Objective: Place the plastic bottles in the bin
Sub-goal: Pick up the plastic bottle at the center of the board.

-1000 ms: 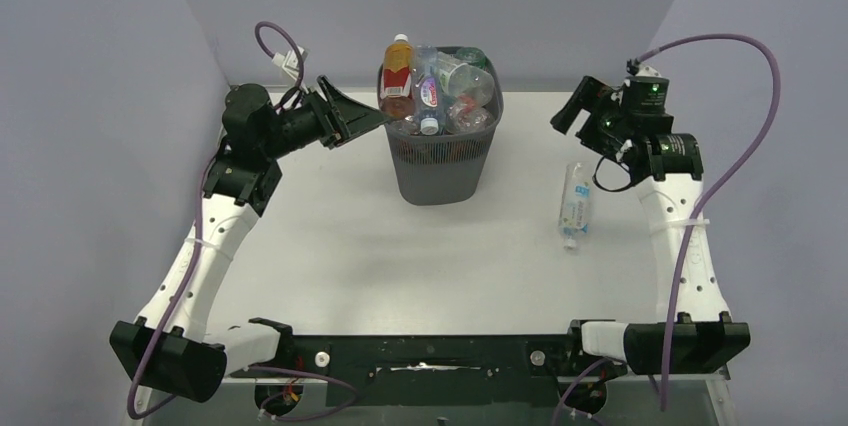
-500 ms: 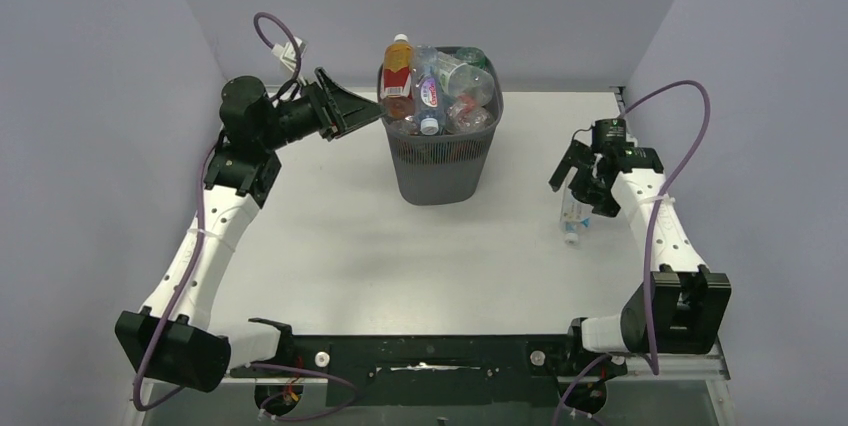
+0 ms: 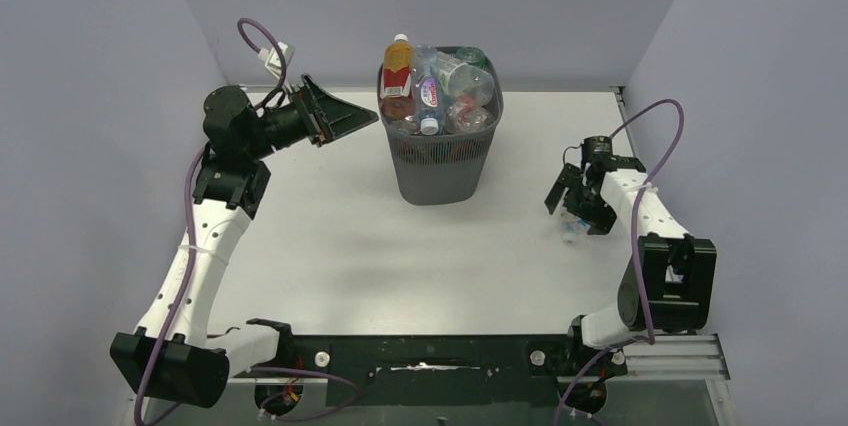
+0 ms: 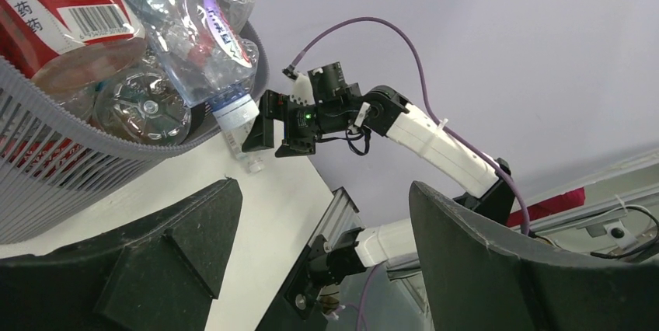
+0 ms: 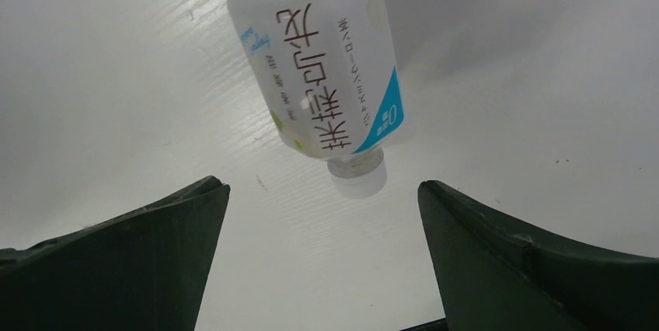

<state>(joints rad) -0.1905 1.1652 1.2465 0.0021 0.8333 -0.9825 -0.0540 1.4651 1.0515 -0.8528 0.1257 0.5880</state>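
Centrally on the table [image 3: 330, 236], toward the frame's top, the bin [image 3: 440, 171] stands crammed with bottles [image 3: 430, 91]. The left arm [image 3: 205, 246] stretches up from lower left, left gripper [image 3: 345, 114] spread, empty, beside the rim. The right arm [image 3: 645, 211] bends low at right, right gripper [image 3: 572, 204] splayed over one clear bottle [image 5: 326, 74] lying flat.

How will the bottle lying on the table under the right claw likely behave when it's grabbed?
The bottle lies on its side on the smooth table, so a nudge would probably roll it. It looks like thin clear plastic and seems empty, so it is likely light and easily squashed. Its glossy label may slip in the open right claw.
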